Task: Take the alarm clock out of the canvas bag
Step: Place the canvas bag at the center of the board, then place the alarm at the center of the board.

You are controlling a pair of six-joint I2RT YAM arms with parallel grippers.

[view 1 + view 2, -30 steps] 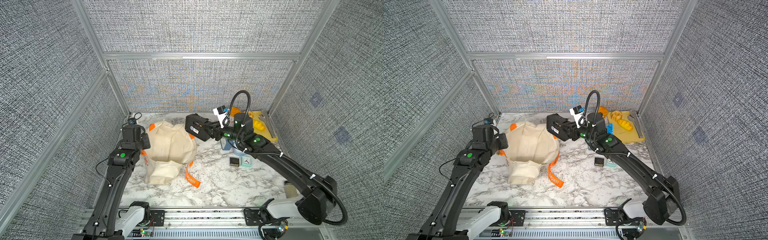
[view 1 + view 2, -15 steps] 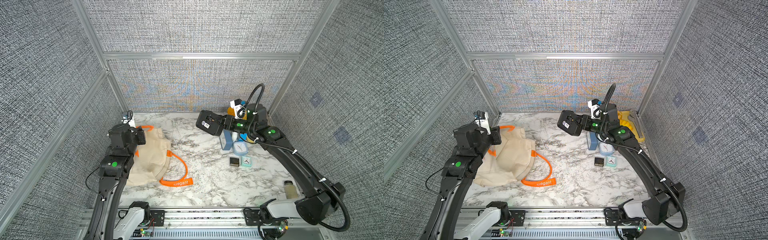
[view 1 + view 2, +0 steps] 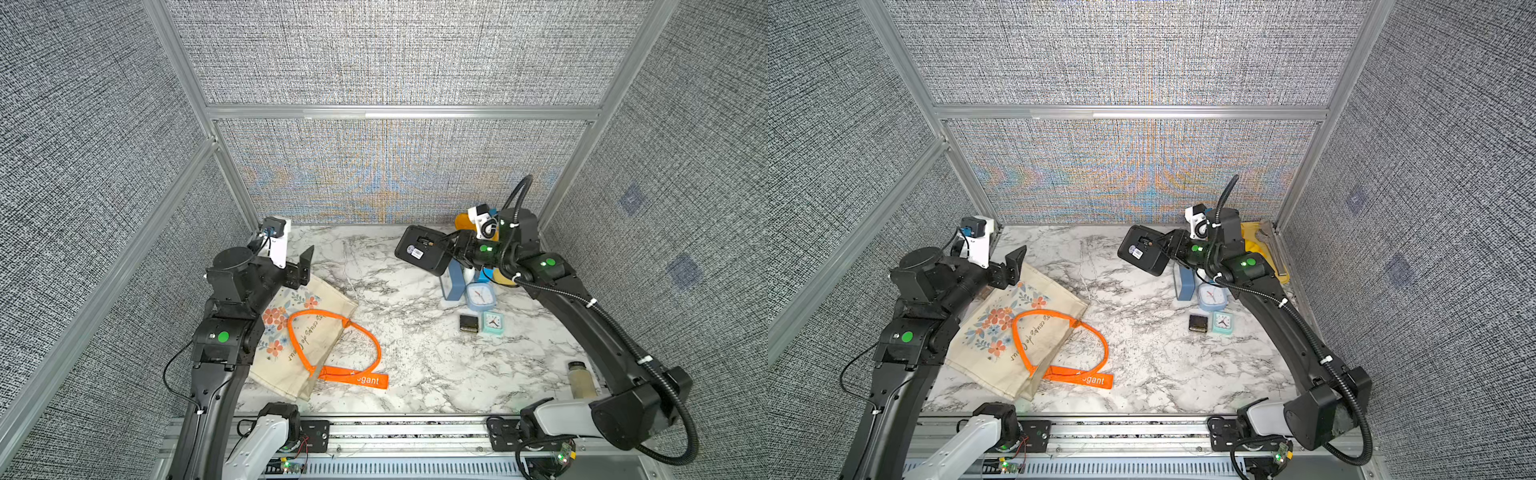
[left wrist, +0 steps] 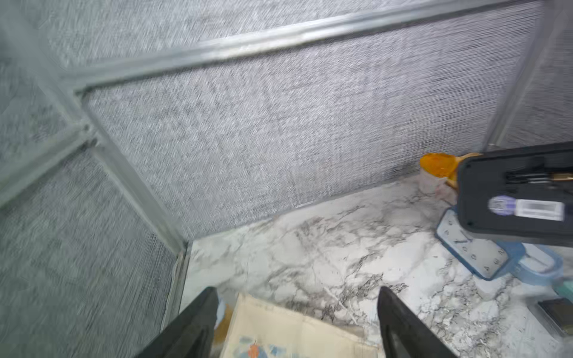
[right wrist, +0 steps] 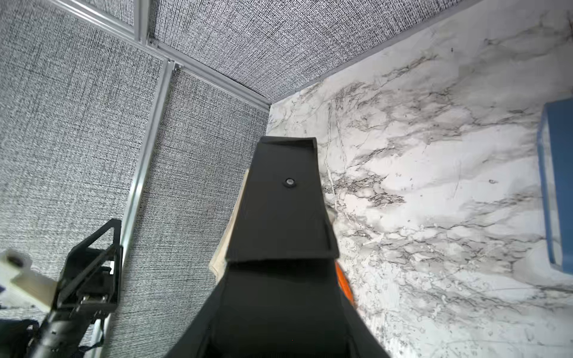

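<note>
The cream canvas bag [image 3: 307, 332] [image 3: 1000, 332] lies flat at the table's left, flower print up, with its orange handles and tag spread toward the middle. Above its far corner hovers my left gripper [image 3: 301, 270] [image 4: 297, 293], open and holding nothing; the left wrist view shows the bag's edge [image 4: 279, 328] below the jaws. At the back right my right gripper [image 3: 451, 249] [image 5: 280, 272] is shut on a black alarm clock [image 3: 422, 249] [image 3: 1140, 249] [image 5: 285, 198], held in the air clear of the bag. That clock [image 4: 514, 198] also shows in the left wrist view.
Under the right arm sit a dark blue clock [image 3: 453, 282], a light blue clock [image 3: 480, 296], a small teal clock [image 3: 493, 323] and a small black box [image 3: 468, 323]. A bottle [image 3: 582, 379] stands at the front right. Yellow items [image 3: 1258, 245] fill the back right corner.
My left gripper has opened and let go of the bag, which has dropped flat onto the table. My right gripper has carried the black clock rightward, away from the bag.
</note>
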